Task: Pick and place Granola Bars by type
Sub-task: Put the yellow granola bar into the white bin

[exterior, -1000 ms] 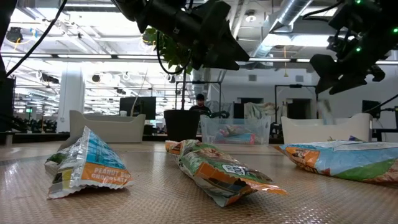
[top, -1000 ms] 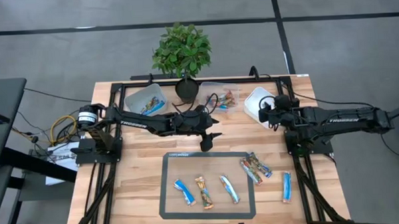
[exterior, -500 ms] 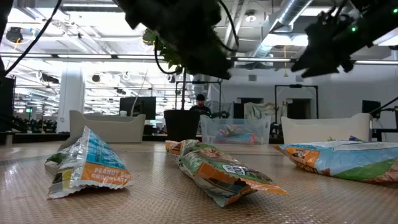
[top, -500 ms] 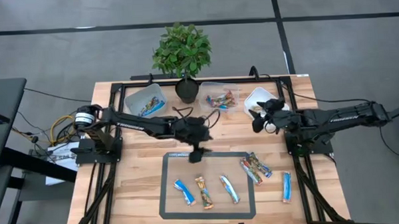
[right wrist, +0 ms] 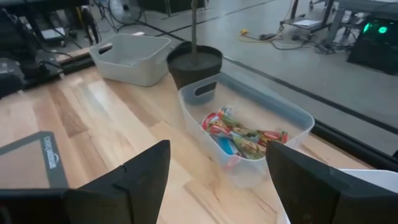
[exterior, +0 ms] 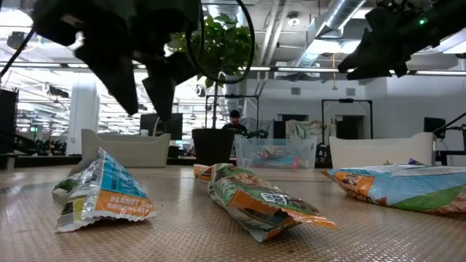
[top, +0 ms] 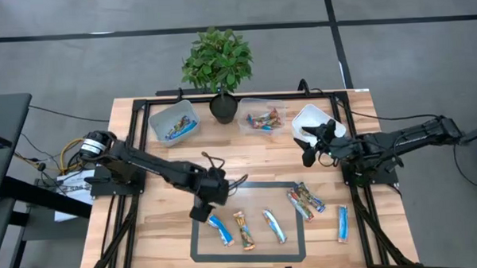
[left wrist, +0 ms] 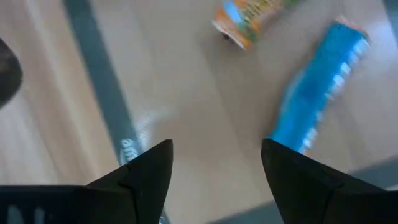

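Left gripper [top: 203, 211] hangs over the mat's [top: 200, 231] far-left corner, jaws wide apart, nothing in them. Blue bar [left wrist: 323, 99] lies flat on the mat just ahead of the fingers. Advice: centre over its middle, straddle across the width, then drop. Right gripper [top: 309, 151] is spread and empty too, near the middle tub [right wrist: 249, 115].

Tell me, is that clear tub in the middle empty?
No. The middle clear tub already holds several colourful wrapped bars, seen through its open top, beside the plant pot.
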You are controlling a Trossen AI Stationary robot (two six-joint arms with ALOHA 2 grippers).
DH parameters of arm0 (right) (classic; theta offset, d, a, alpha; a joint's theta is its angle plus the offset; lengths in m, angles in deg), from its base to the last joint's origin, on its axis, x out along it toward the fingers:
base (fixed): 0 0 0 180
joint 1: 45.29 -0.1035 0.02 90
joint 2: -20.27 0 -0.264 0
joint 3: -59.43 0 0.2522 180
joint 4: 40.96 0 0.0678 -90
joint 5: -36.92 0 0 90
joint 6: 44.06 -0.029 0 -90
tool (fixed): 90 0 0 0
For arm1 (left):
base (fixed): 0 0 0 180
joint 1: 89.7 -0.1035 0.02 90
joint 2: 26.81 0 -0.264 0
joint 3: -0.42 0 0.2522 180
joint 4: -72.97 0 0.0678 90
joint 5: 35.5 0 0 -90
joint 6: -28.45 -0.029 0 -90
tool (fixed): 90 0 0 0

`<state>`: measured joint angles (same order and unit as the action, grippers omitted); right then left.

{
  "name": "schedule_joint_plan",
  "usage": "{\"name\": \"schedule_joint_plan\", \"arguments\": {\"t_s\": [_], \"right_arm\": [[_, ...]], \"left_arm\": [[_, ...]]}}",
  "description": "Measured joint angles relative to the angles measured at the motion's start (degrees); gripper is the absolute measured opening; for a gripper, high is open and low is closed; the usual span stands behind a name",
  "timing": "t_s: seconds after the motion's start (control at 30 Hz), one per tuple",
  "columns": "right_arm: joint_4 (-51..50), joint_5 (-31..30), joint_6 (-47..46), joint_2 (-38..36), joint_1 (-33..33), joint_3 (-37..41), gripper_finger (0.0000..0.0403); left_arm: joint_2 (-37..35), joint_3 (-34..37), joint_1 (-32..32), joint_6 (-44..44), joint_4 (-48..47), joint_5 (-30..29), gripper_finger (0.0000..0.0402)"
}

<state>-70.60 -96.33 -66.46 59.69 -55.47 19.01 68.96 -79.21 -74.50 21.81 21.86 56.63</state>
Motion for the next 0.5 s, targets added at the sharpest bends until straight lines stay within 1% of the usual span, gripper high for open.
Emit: {"name": "schedule_joint_plan", "arguments": {"t_s": [0.13,0.2,0.37,0.5], "right_arm": [[1.64,-0.02,-0.07,-0.02,0.02,0.0,0.026],[2.0,-0.01,-0.08,-0.02,0.02,0.0,0.026],[2.28,1.38,-1.57,-0.02,0.02,0.0,0.026],[2.87,2.27,-1.59,-0.02,-0.51,0.02,0.026]], "left_arm": [[-0.01,0.01,3.08,-1.75,-1.11,-2.65,0.0222],[0.47,0.28,4.89,-1.87,-0.74,-2.86,0.0216],[5.03,0.25,9.65,-1.87,-1.11,-3.63,0.0207],[8.74,-1.12,12.07,-0.9,-1.0,-7.75,0.0206]]}}
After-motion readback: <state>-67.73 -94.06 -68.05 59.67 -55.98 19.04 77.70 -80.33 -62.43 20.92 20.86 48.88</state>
